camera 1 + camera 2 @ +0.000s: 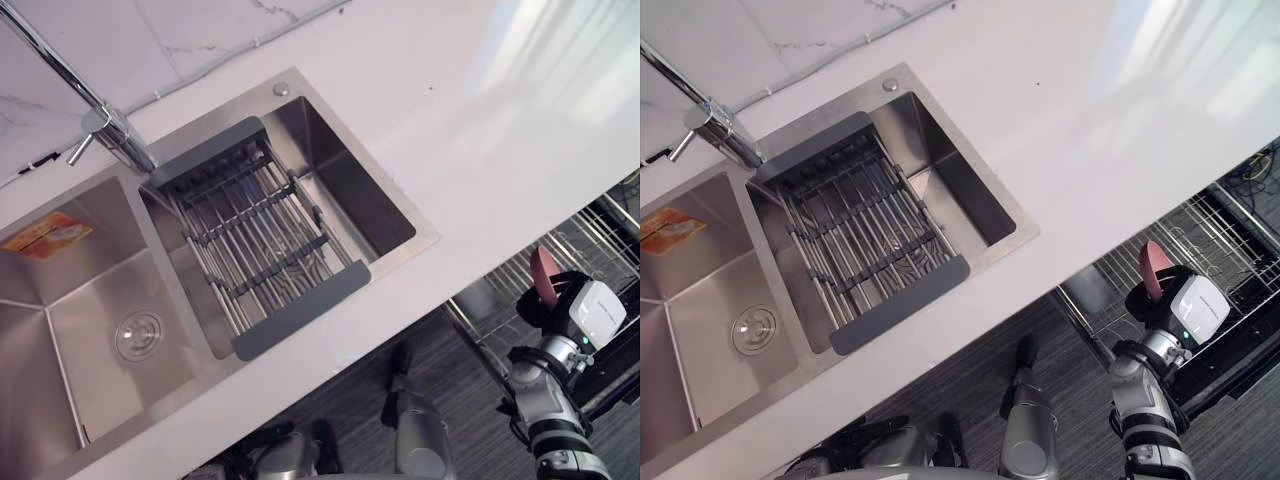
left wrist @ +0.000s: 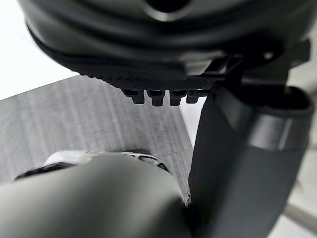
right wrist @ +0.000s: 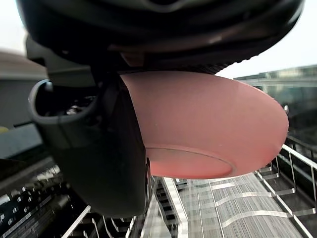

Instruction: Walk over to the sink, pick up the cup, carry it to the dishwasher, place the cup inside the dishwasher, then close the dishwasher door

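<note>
Clutching smooth, rounded pink cup (image 3: pixel 208 124)

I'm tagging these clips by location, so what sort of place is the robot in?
A kitchen, most likely: a stainless double sink with a faucet set in a white countertop, and a dishwasher's pulled-out wire rack below the counter, over which the right hand holds a pink cup.

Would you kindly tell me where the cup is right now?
The pink cup is gripped in the right hand, on the robot's right in the eye views, held over the wire dishwasher rack beside the white counter.
</note>
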Controlling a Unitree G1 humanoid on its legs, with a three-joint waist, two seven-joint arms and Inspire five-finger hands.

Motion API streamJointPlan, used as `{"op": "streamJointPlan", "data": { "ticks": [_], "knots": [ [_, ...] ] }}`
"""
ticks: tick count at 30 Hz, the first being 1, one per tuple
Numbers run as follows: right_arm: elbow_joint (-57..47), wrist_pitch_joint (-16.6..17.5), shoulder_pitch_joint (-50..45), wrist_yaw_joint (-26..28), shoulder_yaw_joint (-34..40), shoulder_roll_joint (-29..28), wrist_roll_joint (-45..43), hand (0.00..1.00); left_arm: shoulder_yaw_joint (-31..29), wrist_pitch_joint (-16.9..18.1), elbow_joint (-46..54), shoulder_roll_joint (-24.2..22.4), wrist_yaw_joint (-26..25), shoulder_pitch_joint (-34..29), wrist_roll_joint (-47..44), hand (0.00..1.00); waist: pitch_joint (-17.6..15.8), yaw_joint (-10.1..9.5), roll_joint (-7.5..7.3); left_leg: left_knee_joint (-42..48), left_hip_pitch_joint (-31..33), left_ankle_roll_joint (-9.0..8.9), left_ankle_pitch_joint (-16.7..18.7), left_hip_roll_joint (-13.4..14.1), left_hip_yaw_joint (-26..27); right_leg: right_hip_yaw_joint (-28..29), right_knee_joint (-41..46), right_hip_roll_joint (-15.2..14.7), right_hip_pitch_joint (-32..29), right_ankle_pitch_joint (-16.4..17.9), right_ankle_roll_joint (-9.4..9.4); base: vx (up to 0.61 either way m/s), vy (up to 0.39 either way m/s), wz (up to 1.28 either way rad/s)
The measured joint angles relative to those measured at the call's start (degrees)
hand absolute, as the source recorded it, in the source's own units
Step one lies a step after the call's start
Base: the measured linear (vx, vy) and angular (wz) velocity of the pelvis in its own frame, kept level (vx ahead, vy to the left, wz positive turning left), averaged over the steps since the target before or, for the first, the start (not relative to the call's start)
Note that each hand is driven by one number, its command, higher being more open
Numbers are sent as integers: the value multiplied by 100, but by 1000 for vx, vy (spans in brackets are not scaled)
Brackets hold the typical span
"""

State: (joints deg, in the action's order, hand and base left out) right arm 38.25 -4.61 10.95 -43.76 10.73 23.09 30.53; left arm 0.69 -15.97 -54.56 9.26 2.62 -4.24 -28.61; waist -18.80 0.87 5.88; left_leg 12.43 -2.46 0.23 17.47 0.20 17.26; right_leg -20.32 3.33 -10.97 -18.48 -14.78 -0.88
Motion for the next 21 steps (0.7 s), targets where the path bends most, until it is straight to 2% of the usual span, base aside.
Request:
{"op": "streamJointPlan", "data": {
  "ticks": [1, 5, 6, 9, 13, 16, 18, 21],
  "knots": [
    [83, -75, 81, 59, -7, 46, 0, 0, -163, -274, -2, -26, 130, 17, -197, 100, -20, -8, 28, -13, 47, 0, -23, -4, -21, -20, 26, -16, -49, 10, 14, 7, -2, 12],
    [449, -320, 360, 231, -14, 299, -15, 0, -361, -588, 3, -51, 474, 131, -176, 100, -124, -10, 114, -85, 105, -39, -120, -6, -66, -62, 97, -44, -144, 45, 59, 24, -17, 8],
    [569, -386, 437, 261, -17, 399, -22, 100, -381, -689, 3, -60, 579, 166, -141, 100, -140, 0, 149, -124, 103, -51, -148, -6, -67, -64, 128, -44, -172, 63, 80, 40, -16, 1],
    [749, -532, 531, 284, -36, 649, -226, 100, -500, -786, 17, -127, 871, 209, 59, 100, -190, 22, 243, -164, 106, -81, -187, -1, -69, -65, 213, -61, -227, 151, 97, 28, -10, 1],
    [876, -658, 698, 283, -18, 830, -472, 100, -552, -788, 24, -157, 1029, 241, 347, 100, -271, 146, 353, -206, 166, -125, -248, 19, -120, -166, 239, -111, -274, 273, 116, 35, -9, 9],
    [883, -656, 727, 279, 3, 834, -745, 100, -558, -790, 29, -172, 1044, 313, 666, 100, -295, 153, 410, -207, 191, -153, -266, 56, -126, -211, 210, -94, -272, 282, 129, 47, -20, 6],
    [883, -559, 752, 279, 15, 808, -916, 100, -571, -790, 46, -181, 1045, 342, 877, 100, -293, 155, 429, -208, 196, -165, -274, 75, -120, -245, 162, -82, -259, 282, 129, 61, -7, 0],
    [747, -74, 728, 291, 34, 682, -1177, 100, -605, -790, 65, -194, 1050, 364, 1111, 100, -289, 166, 437, -204, 176, -171, -276, 118, -80, -342, 48, -48, -182, 278, 134, 78, 5, -6]
  ]
}}
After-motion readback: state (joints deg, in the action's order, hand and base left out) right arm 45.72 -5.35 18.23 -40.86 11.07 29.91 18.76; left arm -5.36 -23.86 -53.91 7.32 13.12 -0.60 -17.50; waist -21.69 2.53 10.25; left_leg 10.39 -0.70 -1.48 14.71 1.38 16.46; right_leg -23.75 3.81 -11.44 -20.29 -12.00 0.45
